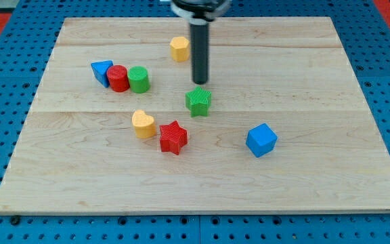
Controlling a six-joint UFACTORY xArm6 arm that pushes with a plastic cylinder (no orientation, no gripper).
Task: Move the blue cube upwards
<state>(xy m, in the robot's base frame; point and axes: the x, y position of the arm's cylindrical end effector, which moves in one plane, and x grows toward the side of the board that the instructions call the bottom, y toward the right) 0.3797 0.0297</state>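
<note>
On the pale wooden board [357,135], my tip [200,83], a bare rod with no jaws to open or close, stands just above the green star [198,102], while the blue cube [261,140], down-right and well apart, looks light, rigid and slidable, best pushed from its lower face.

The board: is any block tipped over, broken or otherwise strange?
Nothing stands out. All blocks lie flat and whole on the board. My tip is just above the green star, far from the blue cube.
</note>
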